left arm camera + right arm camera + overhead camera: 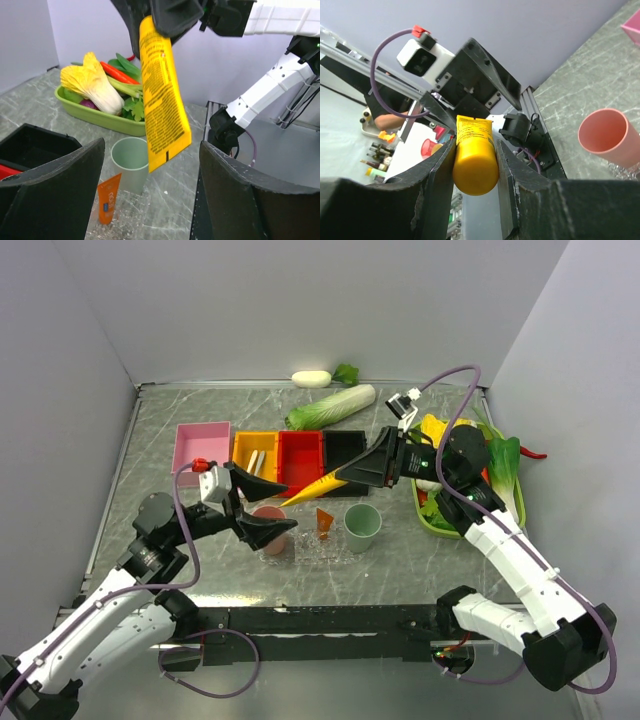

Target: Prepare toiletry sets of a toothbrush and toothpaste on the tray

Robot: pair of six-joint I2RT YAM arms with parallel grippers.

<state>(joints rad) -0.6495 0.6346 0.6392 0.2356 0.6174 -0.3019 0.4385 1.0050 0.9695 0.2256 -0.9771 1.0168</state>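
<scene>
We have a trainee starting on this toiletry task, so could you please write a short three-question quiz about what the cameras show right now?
1. True or false: the right gripper is shut on the yellow toothpaste tube.
2. Which colour of bin holds the two toothbrushes? A pink, B yellow, C black.
3. Fill in: between the pink cup and the green cup stands the ____.
Key: 1 true; 2 B, the yellow bin; 3 orange toothpaste tube.
</scene>
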